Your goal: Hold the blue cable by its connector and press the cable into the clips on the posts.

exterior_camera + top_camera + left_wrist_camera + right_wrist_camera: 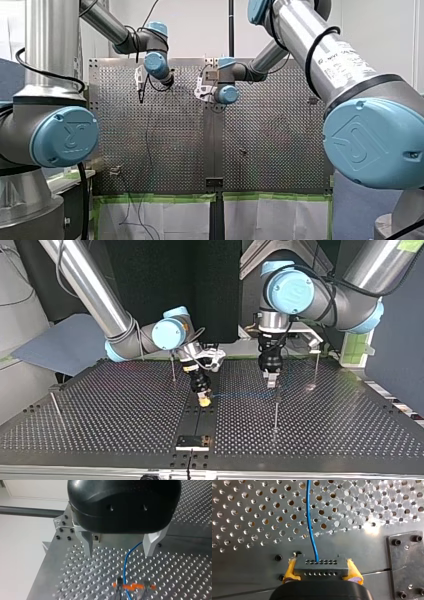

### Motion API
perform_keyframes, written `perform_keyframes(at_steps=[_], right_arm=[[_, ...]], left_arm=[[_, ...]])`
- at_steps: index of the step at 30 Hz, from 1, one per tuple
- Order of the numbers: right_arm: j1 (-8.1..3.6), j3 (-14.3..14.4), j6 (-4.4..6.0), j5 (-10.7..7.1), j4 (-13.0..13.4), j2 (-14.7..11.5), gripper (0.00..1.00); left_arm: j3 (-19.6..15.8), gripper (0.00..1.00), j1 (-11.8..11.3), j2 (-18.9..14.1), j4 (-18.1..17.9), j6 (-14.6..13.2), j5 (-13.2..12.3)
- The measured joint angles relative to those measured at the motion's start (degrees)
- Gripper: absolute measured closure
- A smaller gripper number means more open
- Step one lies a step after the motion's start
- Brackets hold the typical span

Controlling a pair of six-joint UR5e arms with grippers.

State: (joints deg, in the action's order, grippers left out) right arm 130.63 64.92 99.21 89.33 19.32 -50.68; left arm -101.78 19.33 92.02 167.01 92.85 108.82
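Grey connector [321, 567] sits about mid-tabletop [100, 410], over the centre seam, well off every edge. It is clamped between the yellow pads [354, 572] of my right jaws, closed on it. The blue cable [310, 522] leaves the connector and runs low over the perforated surface toward my left jaws. It passes below the gap between their metal fingers [86, 546], which stand apart, open. A thin post [276, 412] stands near the left jaws. Whether the cable sits in a clip: cannot tell.
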Motion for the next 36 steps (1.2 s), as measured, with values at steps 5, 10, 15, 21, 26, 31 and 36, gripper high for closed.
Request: perform_keyframes(at_steps=[5,10,15,21,26,31,36], right_arm=[[-0.27,0.0,0.02,-0.03,-0.1,0.0,1.0],[-0.35,0.0,0.01,-0.03,-0.1,0.0,1.0],[-0.39,0.0,0.02,-0.01,-0.1,0.0,1.0],[-0.43,0.0,0.03,0.0,-0.1,0.0,1.0],[-0.44,0.0,0.01,0.04,-0.1,0.0,1.0],[-0.43,0.0,0.01,0.05,-0.1,0.0,1.0],[-0.42,0.0,-0.01,0.06,-0.1,0.0,1.0]], left_arm=[[3.0,0.0,2.8,2.4,1.0,-1.2,2.6],[5.6,0.0,4.7,3.5,2.4,-0.8,5.2],[7.8,0.0,4.6,3.7,2.7,-0.8,7.9],[8.3,0.0,4.3,5.4,2.9,-1.1,8.8],[8.3,0.0,4.4,6.5,2.9,-1.5,8.8],[8.5,0.0,4.1,7.2,2.6,-1.8,8.8],[9.3,0.0,4.0,8.0,2.1,-2.0,8.4]])
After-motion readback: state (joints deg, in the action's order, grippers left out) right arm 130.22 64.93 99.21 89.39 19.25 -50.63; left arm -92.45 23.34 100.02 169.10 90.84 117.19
